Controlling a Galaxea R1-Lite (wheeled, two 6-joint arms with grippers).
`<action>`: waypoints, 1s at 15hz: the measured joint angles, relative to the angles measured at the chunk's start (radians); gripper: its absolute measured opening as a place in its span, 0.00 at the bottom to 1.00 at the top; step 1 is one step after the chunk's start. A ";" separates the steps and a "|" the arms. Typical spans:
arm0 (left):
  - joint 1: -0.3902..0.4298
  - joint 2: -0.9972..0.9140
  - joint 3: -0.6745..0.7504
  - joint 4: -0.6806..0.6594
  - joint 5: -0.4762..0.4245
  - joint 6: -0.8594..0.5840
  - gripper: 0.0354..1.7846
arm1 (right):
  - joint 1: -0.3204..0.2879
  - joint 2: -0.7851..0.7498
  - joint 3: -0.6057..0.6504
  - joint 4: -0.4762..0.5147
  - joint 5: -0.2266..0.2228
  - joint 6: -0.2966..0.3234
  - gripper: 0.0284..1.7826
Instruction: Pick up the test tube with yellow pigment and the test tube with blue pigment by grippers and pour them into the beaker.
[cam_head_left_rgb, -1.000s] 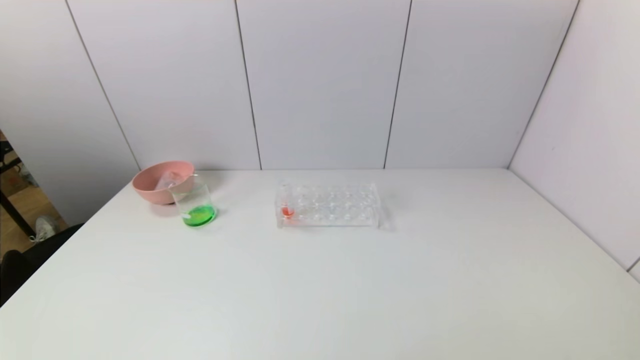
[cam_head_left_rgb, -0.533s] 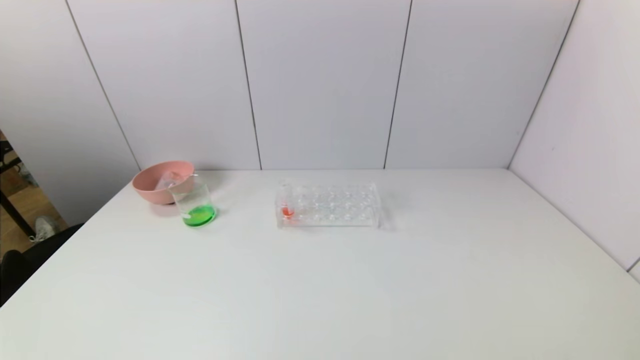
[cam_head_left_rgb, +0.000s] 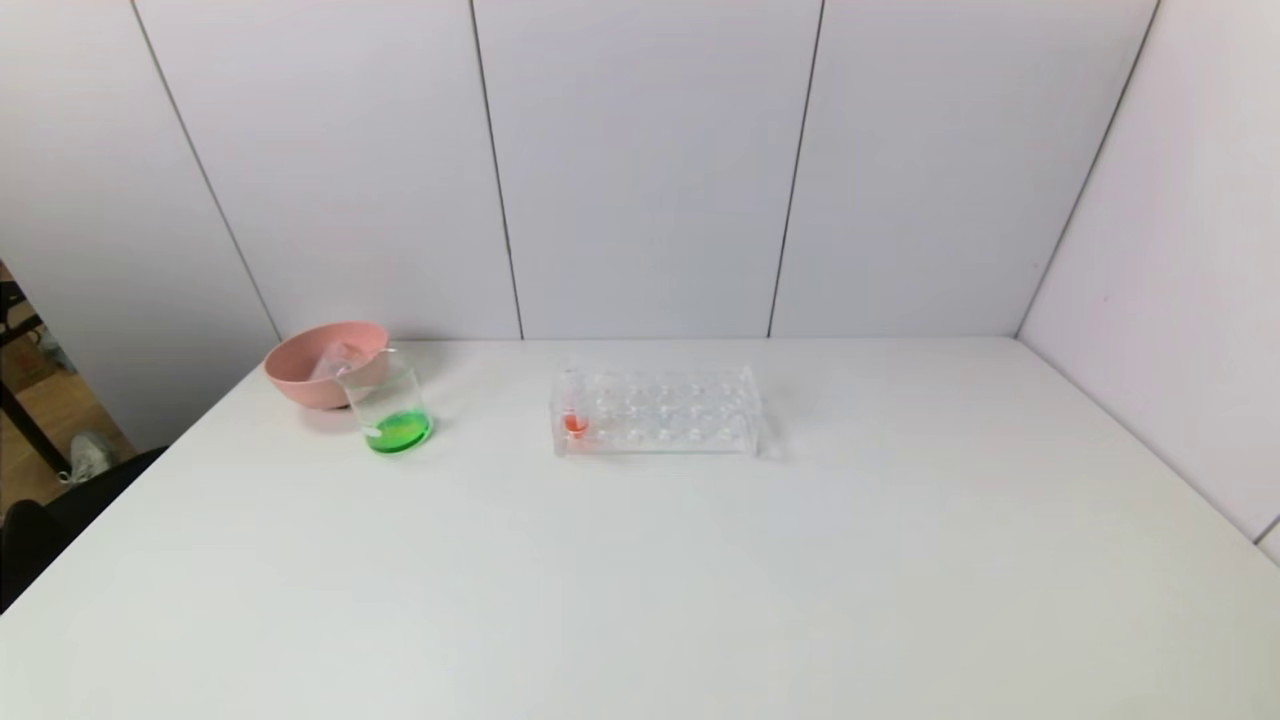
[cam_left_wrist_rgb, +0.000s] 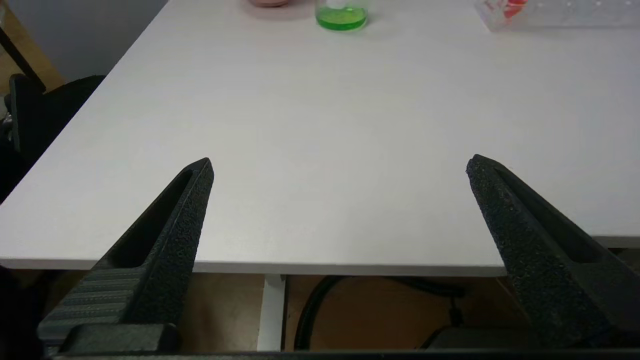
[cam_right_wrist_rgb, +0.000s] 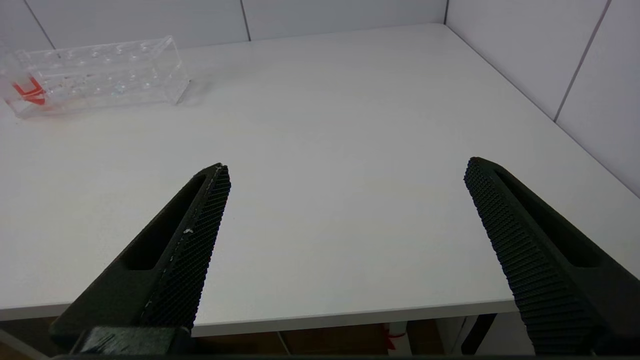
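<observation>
White wall panels close in your white bench (cam_head_left_rgb: 700, 580) on the far side and the right. From the head view, neither arm shows. The beaker (cam_head_left_rgb: 392, 410) stands at the far left with green liquid in its bottom, just in front of the pink bowl (cam_head_left_rgb: 320, 360), touching or nearly so. Something clear lies in the bowl; you can't tell what. Well to the right sits the clear tube rack (cam_head_left_rgb: 655, 410), a tube with red pigment (cam_head_left_rgb: 574, 420) in its left end. No yellow or blue tube shows here.

Over to your left wrist view: the left pincer (cam_left_wrist_rgb: 340, 167) hangs wide open and empty at the near edge of the bench. The beaker (cam_left_wrist_rgb: 341, 15) is far ahead of it, well apart, with the rack's (cam_left_wrist_rgb: 550, 12) corner farther across.

Now your right wrist view: the right pincer (cam_right_wrist_rgb: 347, 172) gapes just as wide, holding nothing, over the near edge. The rack (cam_right_wrist_rgb: 95, 75) lies far off toward the left side, its red tube (cam_right_wrist_rgb: 30, 92) at the farther end.
</observation>
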 joint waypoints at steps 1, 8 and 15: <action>0.000 0.000 0.017 -0.024 0.003 -0.026 0.99 | 0.000 0.000 0.000 0.000 0.000 0.000 0.96; 0.001 0.000 0.035 -0.036 0.004 -0.046 0.99 | 0.000 0.000 0.000 0.000 0.000 0.000 0.96; 0.001 0.000 0.035 -0.035 0.004 -0.046 0.99 | 0.000 0.000 0.000 0.000 0.000 -0.001 0.96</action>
